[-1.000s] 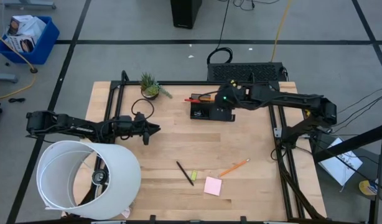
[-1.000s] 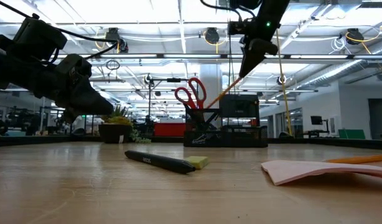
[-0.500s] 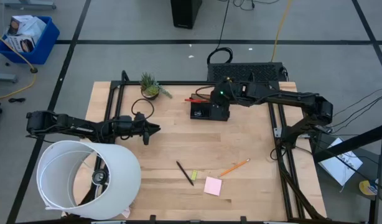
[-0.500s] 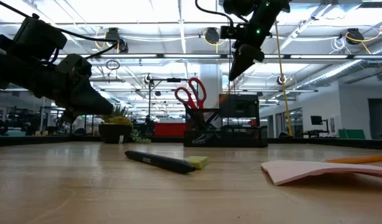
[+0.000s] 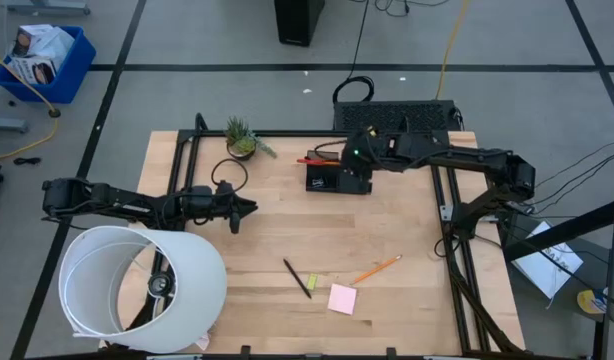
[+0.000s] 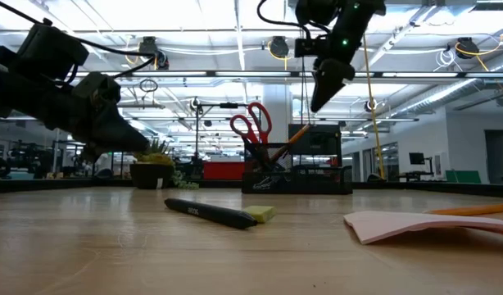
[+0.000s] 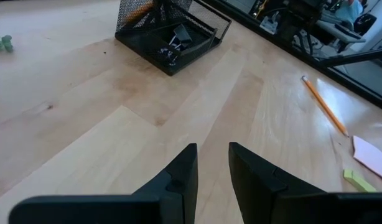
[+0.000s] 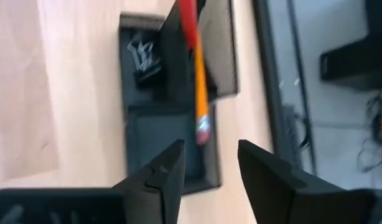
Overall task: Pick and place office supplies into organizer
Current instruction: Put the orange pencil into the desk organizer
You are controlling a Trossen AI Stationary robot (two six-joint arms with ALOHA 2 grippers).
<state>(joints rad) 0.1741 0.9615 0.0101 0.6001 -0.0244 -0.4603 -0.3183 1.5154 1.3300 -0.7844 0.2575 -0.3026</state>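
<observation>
The dark organizer (image 5: 337, 176) stands at the table's far middle. Red-handled scissors (image 6: 251, 123) and an orange pencil (image 8: 200, 81) stick up out of its taller compartment, the pencil leaning with its eraser end (image 8: 202, 132) up. My right gripper (image 8: 211, 149) hangs open just above them, apart from the pencil. On the near table lie a black pen (image 5: 296, 277), a yellow-green piece (image 5: 311, 282), a pink sticky pad (image 5: 341, 298) and a second orange pencil (image 5: 376, 269). My left gripper (image 7: 213, 168) hovers over the left middle of the table, narrowly open on nothing.
A potted plant (image 5: 241, 138) stands at the far left of the table. A large white cylinder (image 5: 137, 290) fills the near left corner. Binder clips (image 8: 141, 56) lie in the organizer's lower compartment. Bare wood stretches between the organizer and the loose supplies.
My right gripper has let go of the orange pencil it held slanted over the organizer. The pencil has dropped into the taller compartment and leans there beside the scissors. The gripper has shifted slightly toward the table's left above the organizer.
</observation>
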